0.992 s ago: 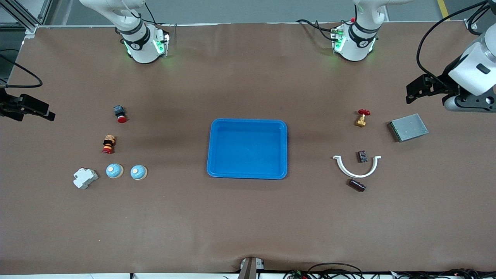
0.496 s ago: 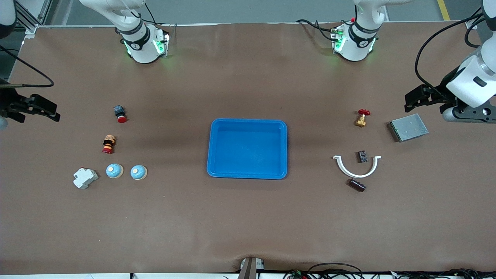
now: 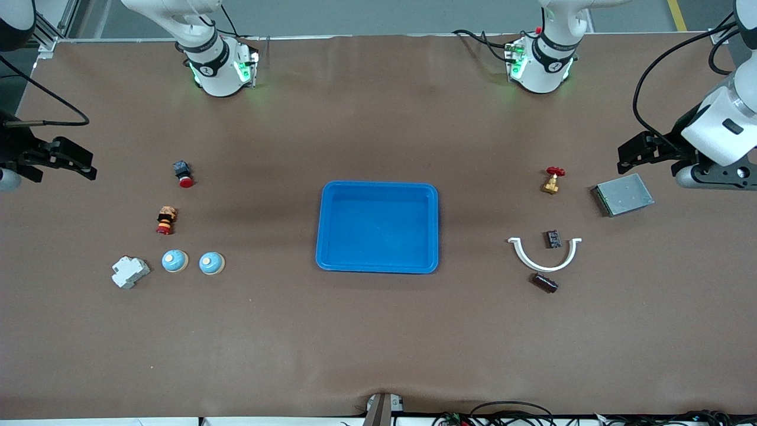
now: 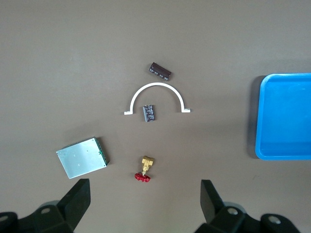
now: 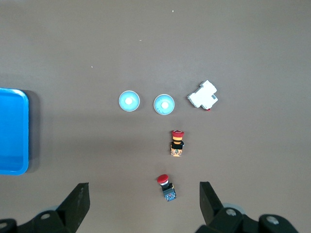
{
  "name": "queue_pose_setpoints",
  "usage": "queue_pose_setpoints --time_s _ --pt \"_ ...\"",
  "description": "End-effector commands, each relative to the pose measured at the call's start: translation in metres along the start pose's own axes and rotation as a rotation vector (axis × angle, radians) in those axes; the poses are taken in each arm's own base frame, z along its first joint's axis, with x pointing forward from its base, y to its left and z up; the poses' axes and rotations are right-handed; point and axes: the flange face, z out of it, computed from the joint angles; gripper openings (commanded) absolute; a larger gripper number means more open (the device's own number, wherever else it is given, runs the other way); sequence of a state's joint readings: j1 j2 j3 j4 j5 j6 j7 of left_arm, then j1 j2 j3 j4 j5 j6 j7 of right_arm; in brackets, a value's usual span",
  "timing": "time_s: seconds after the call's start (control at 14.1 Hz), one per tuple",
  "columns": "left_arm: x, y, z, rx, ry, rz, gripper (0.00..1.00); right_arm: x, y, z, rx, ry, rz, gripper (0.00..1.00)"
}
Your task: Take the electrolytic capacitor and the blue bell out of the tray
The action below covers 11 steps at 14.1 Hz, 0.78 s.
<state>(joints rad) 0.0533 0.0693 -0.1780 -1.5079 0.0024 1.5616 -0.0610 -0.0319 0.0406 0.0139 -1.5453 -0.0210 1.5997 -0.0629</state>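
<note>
Brown table [image 3: 378,331] carries a blue tray [image 3: 322,236] at centre; two bells [image 3: 211,263] lie toward the right arm's end, the capacitor [image 3: 544,283] toward the left arm's. Both hands are partly cut off: left hand [image 3: 641,148] and right hand [image 3: 65,160] gape empty

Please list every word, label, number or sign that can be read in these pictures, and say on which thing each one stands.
No text can be read anywhere in these views.
Small dark chip inside the white arch: pale marks on top, too small to read.
Dark cylinder: no marking can be made out.
Grey metal plate: plain, no label visible.
Two blue bells: plain tops.
Blue tray: plain.
</note>
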Motion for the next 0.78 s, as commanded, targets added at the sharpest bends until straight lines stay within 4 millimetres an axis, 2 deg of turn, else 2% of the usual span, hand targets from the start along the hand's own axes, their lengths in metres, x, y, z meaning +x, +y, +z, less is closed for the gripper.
queue_pose_setpoints --time_s 0.0,0.28,0.71 --pt "0.0001 -0.0011 -0.0022 -0.015 0.007 -0.010 1.00 -0.0072 -0.0015 -0.0038 -0.006 0.018 -0.001 1.00" --pt "0.0000 -0.0004 -0.0021 -0.014 0.006 -0.098 1.00 -0.0074 -0.0046 -0.0059 0.014 0.030 0.006 1.00" --pt "0.0000 -0.0007 -0.0014 -0.010 0.005 -0.103 1.00 -0.0087 0.0009 -0.0112 0.043 0.052 0.023 1.00"
